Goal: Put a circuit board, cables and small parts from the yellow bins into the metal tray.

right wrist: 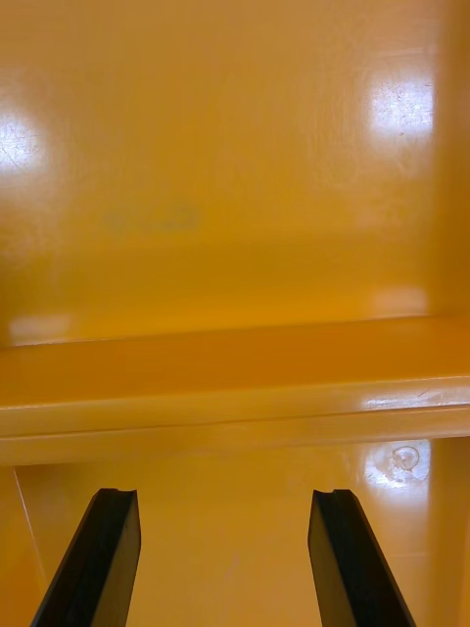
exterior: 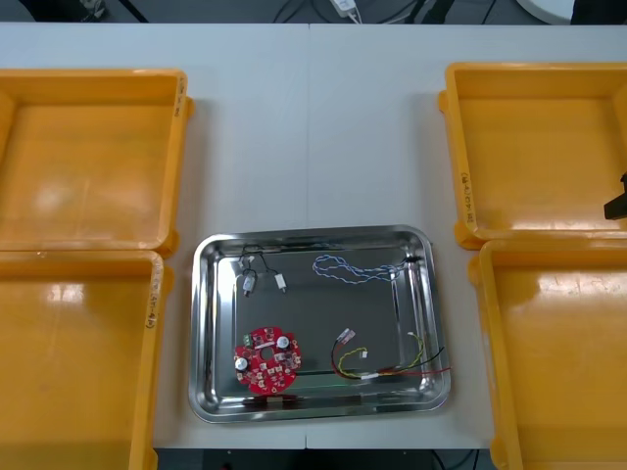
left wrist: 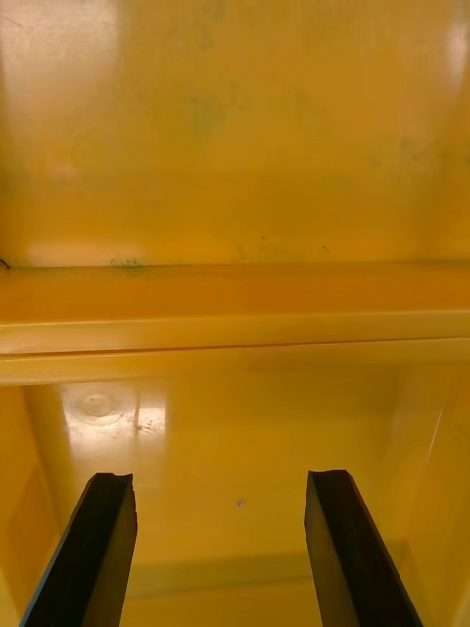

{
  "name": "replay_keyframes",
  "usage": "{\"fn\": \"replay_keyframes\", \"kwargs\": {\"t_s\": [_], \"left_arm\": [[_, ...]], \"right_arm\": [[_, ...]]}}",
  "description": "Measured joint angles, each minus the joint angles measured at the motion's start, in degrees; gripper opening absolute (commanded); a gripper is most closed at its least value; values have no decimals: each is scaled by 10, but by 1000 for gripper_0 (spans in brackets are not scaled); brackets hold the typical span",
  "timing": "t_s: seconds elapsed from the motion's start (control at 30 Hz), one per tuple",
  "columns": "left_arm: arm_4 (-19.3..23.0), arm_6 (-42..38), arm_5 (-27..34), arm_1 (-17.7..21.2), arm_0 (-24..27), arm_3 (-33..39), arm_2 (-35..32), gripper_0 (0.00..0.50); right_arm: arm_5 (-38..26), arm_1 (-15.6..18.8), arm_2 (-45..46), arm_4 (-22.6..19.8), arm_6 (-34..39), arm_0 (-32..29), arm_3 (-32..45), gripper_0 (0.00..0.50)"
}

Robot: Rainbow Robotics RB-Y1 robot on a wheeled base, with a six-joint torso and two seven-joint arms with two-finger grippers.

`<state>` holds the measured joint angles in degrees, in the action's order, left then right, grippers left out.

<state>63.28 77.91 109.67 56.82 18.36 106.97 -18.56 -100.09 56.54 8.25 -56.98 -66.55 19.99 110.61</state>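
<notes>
Bench (exterior: 309,127), light and wide, is carrying everything. Four yellow bins are sitting on it, two at each side: the far left bin (exterior: 88,157) and the near left bin (exterior: 69,362), the far right bin (exterior: 534,147) and the near right bin (exterior: 558,352), each pair meeting rim to rim. Between the pairs, toward the bench's near edge, the metal tray (exterior: 313,323) is lying, shiny inside.

The left gripper (left wrist: 217,478) is hovering over the floor of a left-side bin, its jaws standing wide apart and gripping nothing. The meeting rims of two bins are crossing just beyond them. Which of the two bins it is over, I cannot tell. The right gripper (right wrist: 223,493) is hanging likewise over a right-side bin, jaws parted and empty.

In the tray's near left part the round red circuit board (exterior: 265,360) is resting flat. The twisted blue and white cable (exterior: 353,267) is trailing along the far right part. The red and yellow cable (exterior: 387,367) is curling in the near right corner, beside the board but apart from it. The black cable (exterior: 257,259) is lying in the far left corner with two small metal parts (exterior: 249,284) just beside it.
</notes>
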Motion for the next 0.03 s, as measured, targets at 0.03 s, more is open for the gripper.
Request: {"fn": "replay_keyframes", "kwargs": {"t_s": [0.03], "left_arm": [[0, 0, 0, 0, 0, 0, 0, 500]], "right_arm": [[0, 0, 0, 0, 0, 0, 0, 500]]}}
